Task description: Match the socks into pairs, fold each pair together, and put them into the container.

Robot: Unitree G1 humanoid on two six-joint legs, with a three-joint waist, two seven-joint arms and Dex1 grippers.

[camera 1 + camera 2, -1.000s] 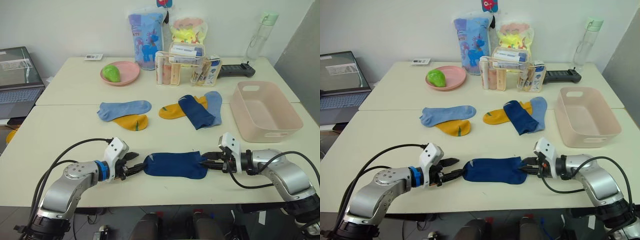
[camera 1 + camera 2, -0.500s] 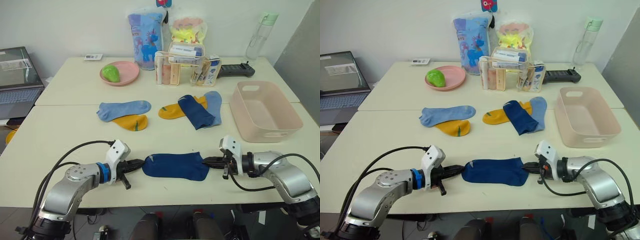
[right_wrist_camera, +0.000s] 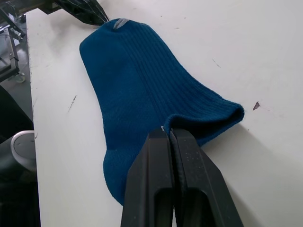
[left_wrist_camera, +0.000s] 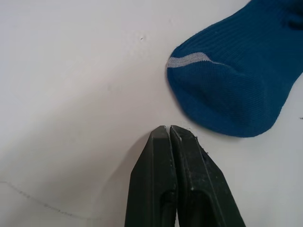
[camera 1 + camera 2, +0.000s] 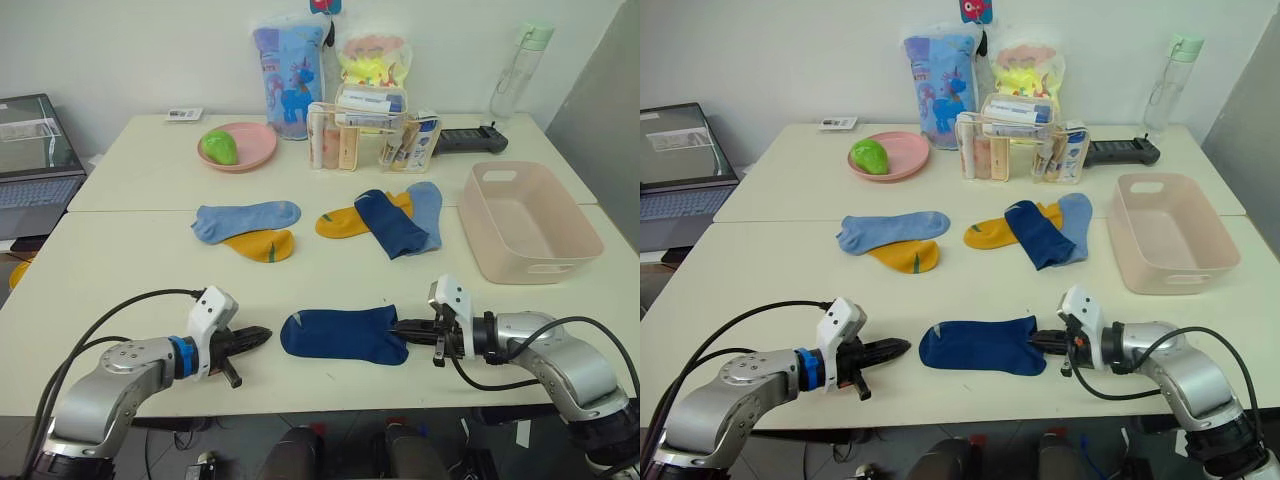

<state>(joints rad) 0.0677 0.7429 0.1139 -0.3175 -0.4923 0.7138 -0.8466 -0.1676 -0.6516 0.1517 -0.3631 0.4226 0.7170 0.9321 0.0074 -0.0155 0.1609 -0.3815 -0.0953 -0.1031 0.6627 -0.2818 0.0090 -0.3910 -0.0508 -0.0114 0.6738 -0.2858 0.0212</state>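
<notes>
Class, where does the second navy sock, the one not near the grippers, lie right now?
In the left eye view the second navy sock lies right of the table's centre, draped across a mustard sock and a light blue sock, left of the pink container.

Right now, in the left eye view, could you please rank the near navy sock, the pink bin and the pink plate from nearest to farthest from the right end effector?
1. Near navy sock, at the right end effector.
2. Pink bin, farther back, rightward.
3. Pink plate, far back, leftward.

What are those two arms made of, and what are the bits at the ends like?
Both arms are silvery-grey metal with rounded joints and loose black cables looping alongside. The left gripper has a blue ring behind a white block. The right gripper carries the same white block. Each ends in slim black pointed jaws.
</notes>
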